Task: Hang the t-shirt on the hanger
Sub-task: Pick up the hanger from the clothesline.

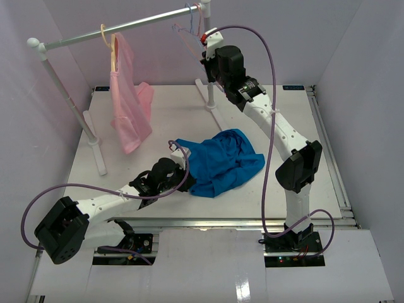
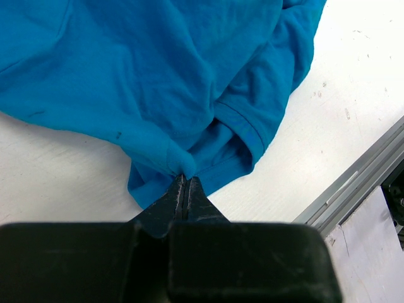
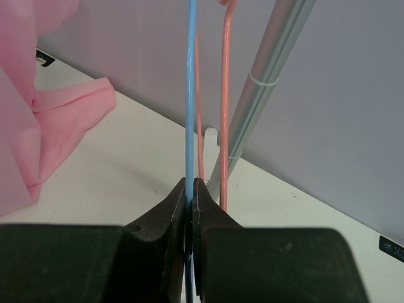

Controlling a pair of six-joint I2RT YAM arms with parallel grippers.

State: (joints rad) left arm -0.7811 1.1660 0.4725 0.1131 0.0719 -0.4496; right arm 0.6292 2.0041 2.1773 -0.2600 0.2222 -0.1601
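In front of the rail point(image 1: 145, 21), nearest us, our left pincer point(image 2: 184, 181) is clenched on a fold at the edge of the t-shirt point(image 2: 158, 76). The shirt lies crumpled on the tabletop point(image 1: 177, 117), and we cannot tell its neck from its sleeves. Farther back, at the rail's right end, our right pincer point(image 3: 190, 184) is clamped on the thin blue wire of the hanger point(image 3: 190, 95), whose hook is cut off from view, with a pink hanger point(image 3: 225, 95) just beside it.

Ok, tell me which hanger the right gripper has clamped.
The thin light-blue hanger: its wire sits pinched in the right gripper. The pink hanger hangs free beside it; the cream-yellow hanger carries the pink garment.
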